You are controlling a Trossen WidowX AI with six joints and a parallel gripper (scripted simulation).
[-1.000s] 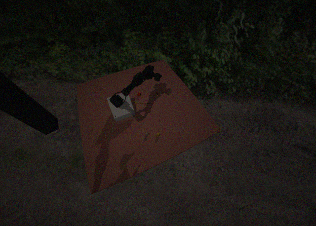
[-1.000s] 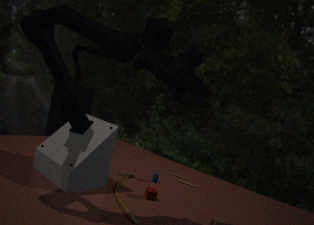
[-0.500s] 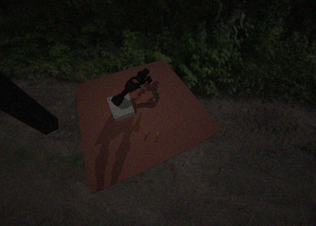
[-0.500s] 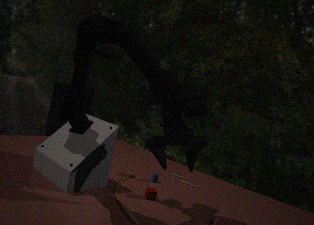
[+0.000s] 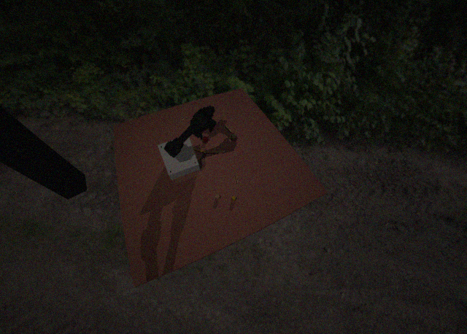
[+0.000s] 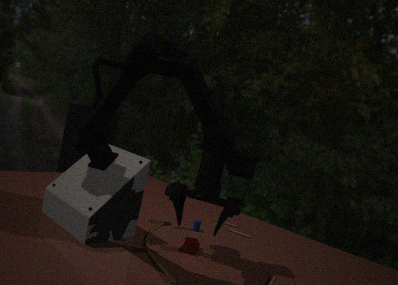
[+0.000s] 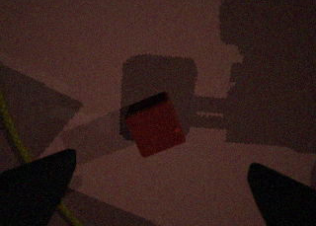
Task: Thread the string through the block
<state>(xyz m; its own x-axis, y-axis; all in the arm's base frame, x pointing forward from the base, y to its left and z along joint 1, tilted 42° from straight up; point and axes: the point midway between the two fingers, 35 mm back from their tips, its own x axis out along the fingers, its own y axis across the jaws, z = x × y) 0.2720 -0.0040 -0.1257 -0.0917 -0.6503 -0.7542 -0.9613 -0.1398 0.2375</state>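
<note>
My gripper (image 5: 206, 133) (image 6: 196, 230) (image 7: 163, 164) is open and empty, pointing down above the table beside a red cube (image 5: 205, 138) (image 6: 191, 245) (image 7: 155, 127). The yellow string (image 6: 147, 240) (image 7: 16, 137) curves over the table between the white box and the cube. Its far end meets a small brownish piece, seemingly the button (image 6: 166, 223). Its near end runs into a thin pale stick (image 6: 167, 273), lying on the table in shadow. The block with the hole cannot be told for certain; a small wooden piece (image 5: 233, 136) lies farther out.
The white box (image 5: 178, 166) (image 6: 65, 208) under the arm stands beside the string. A blue cylinder (image 6: 196, 226) stands behind the cube. Loose sticks (image 6: 239, 233) (image 6: 272, 279) (image 5: 236, 178) lie farther out. A yellow piece (image 5: 233, 197) and a pale piece (image 5: 217, 196) stand apart.
</note>
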